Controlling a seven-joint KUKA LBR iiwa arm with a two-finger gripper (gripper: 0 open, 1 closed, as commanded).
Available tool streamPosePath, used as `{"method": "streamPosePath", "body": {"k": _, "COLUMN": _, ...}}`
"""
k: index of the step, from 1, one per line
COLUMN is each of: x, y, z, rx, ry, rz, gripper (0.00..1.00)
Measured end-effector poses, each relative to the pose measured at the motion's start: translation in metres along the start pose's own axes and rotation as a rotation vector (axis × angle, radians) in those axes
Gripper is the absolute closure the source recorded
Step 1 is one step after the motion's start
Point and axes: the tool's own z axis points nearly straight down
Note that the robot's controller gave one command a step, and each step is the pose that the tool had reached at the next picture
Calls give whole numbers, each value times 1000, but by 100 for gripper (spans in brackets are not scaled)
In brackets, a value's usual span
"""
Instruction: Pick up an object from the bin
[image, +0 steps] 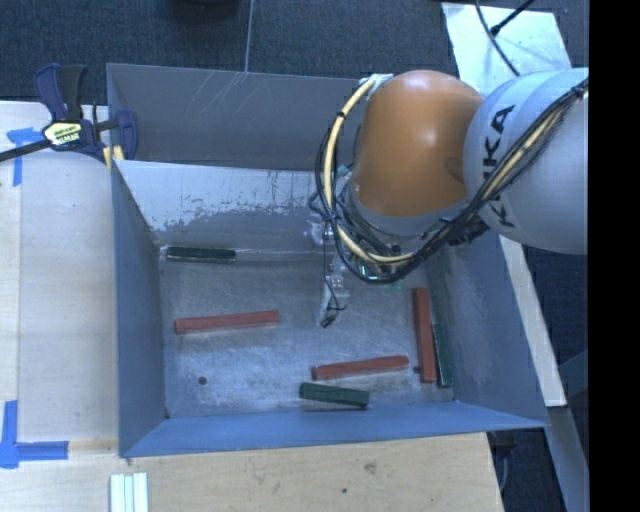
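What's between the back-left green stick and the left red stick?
Nothing: only bare bin floor separates the green stick and the red stick, seen in the camera view.

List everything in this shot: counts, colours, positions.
red sticks: 3, reddish-brown; one lying left of centre, one lying lower, right of centre, one running along the right wall.
dark green sticks: 3, dark green; one by the back wall at left, one at the front, just below the lower red one, one against the right-hand red stick on its wall side.
bin: 1, grey metal, mid-frame.
arm: 1, grey with an orange cover, entering from the right.
gripper: 1, metal, over bare floor near the centre, clear of the sticks.
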Motion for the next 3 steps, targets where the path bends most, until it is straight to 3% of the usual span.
{"method": "streamPosePath", "body": {"k": 1, "x": 26, "y": 49, "z": 147, "rx": 1, "ry": -12, "rz": -484, "gripper": 0}}
{"method": "streamPosePath", "body": {"k": 2, "x": -28, "y": 89, "z": 146, "rx": -3, "ry": -12, "rz": -146, "gripper": 0}}
{"method": "streamPosePath", "body": {"k": 3, "x": -28, "y": 87, "z": 146, "rx": -2, "ry": -11, "rz": -145, "gripper": 100}}
